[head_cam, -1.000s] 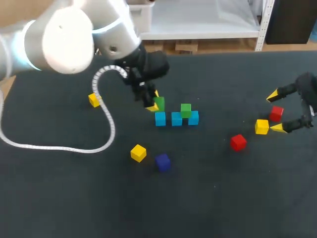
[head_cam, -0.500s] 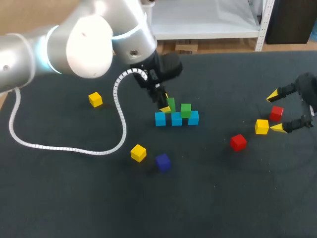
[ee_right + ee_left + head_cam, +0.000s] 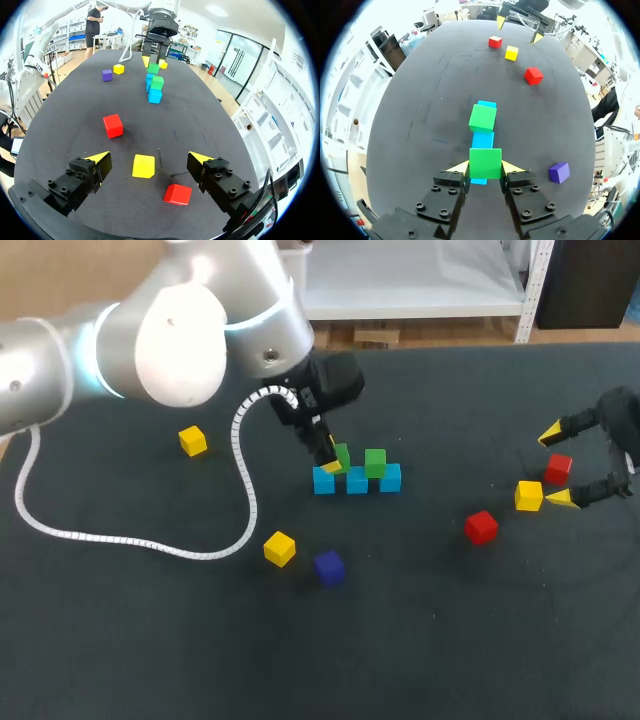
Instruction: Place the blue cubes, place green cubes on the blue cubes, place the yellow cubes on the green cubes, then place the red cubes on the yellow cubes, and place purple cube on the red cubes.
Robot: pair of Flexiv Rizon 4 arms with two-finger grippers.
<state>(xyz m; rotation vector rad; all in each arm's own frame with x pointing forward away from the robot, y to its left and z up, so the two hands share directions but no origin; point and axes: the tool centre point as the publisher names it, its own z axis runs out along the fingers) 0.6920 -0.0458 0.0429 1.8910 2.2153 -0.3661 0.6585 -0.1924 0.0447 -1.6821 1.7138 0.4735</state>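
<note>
A small green cube (image 3: 485,162) is clamped between the yellow-tipped fingers of the left gripper (image 3: 485,169), the jaws drawn in to the cube's width. It is held over one end of a row of three light-blue cubes (image 3: 357,481), above the seam between the end cube and the middle one (whether it already rests on them cannot be told). A second green cube (image 3: 375,462) is seated astride the middle cube and the other end cube. The right gripper (image 3: 150,159) is spread wide with nothing gripped. A yellow cube (image 3: 143,166) lies on the black table (image 3: 450,640) between its fingers, touched by neither, and a red cube (image 3: 177,194) lies just beside it. Another red cube (image 3: 113,125) is seen farther ahead. A dark purple cube (image 3: 328,566) and a second yellow cube (image 3: 279,548) lie near each other on the robot's side of the row. A third yellow cube (image 3: 193,441) is set well apart.
</note>
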